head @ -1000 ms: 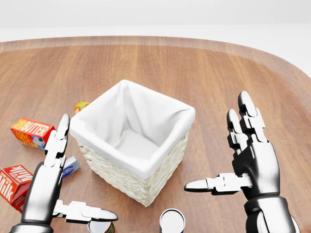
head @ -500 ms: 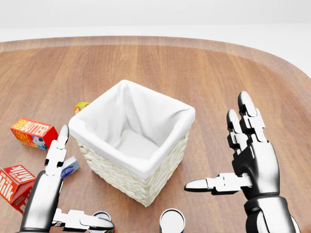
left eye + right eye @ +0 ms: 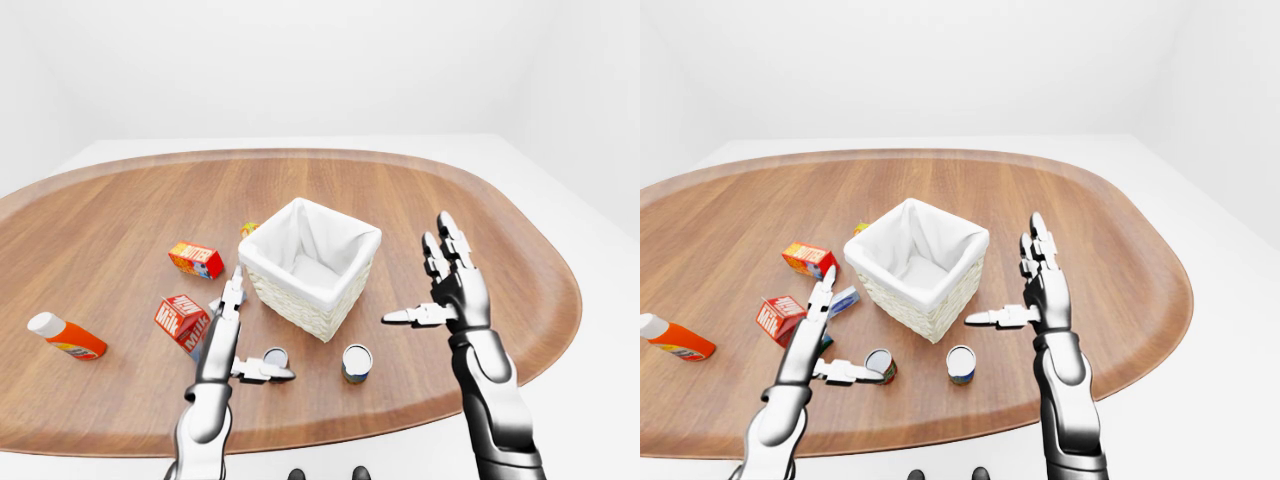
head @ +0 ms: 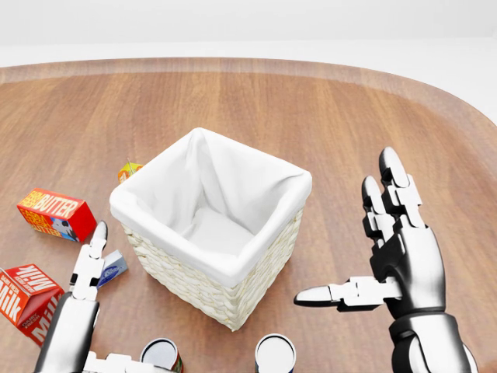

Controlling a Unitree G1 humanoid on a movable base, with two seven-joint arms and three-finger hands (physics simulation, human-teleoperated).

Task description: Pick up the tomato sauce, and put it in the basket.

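A can with a red label (image 4: 161, 354), likely the tomato sauce, stands at the bottom of the head view, just below the basket (image 4: 203, 289). The basket is white wicker with a white cloth liner and nothing inside. My left hand (image 3: 260, 328) is open, its fingers (image 4: 91, 257) pointing up the picture left of the can and its thumb lying beside the can. My right hand (image 4: 348, 227) hovers open to the right of the basket, holding nothing. A second can (image 4: 275, 353) with a bluish label stands between the two hands.
On the left lie a butter box (image 4: 53, 212), a milk carton (image 4: 23, 299), a small blue-and-white pack (image 4: 113, 268) and an orange bottle (image 3: 65, 338). A small yellow item (image 4: 128, 169) peeks from behind the basket. The wooden table's edge (image 3: 400, 415) runs close below the cans.
My left hand has slid toward the bottom of the head view, and the red-labelled can's top now shows beside its thumb. The right hand has stayed still.
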